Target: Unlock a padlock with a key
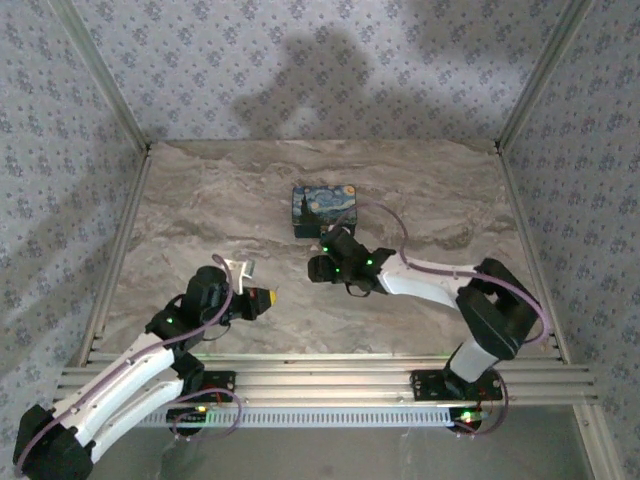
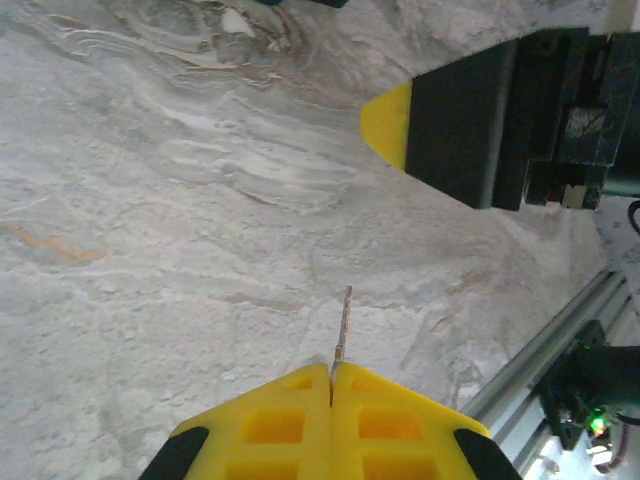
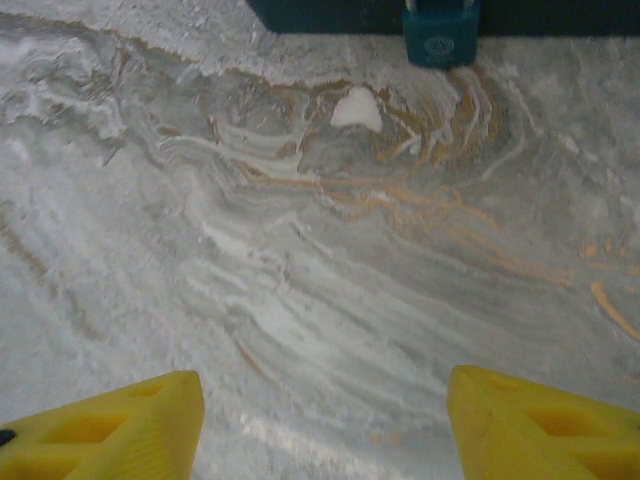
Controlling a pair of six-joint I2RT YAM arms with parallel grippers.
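Left pincer (image 2: pixel 331 378) pinches thin metal key (image 2: pixel 344 322) blade-forward, likely for insertion; right pincer (image 3: pixel 322 405), wide, faces small blue padlock (image 3: pixel 440 36).

Blue padlock (image 3: pixel 440 38) at top — right gripper (image 3: pixel 320 425) wide apart below.

Between the spread fingers (image 3: pixel 110 425) of the right gripper (image 3: pixel 320 420) and the padlock (image 3: pixel 440 35), the bench (image 3: pixel 250 280) lies bare, so the way forward is free. Directly behind the padlock the box (image 1: pixel 325 210) closes this way. Ahead of the key (image 2: pixel 343 325), pinched in the left gripper (image 2: pixel 331 372), the bench is bare too, but the right gripper stands above and to the right of it. Patterned walls (image 1: pixel 300 70) close three sides.
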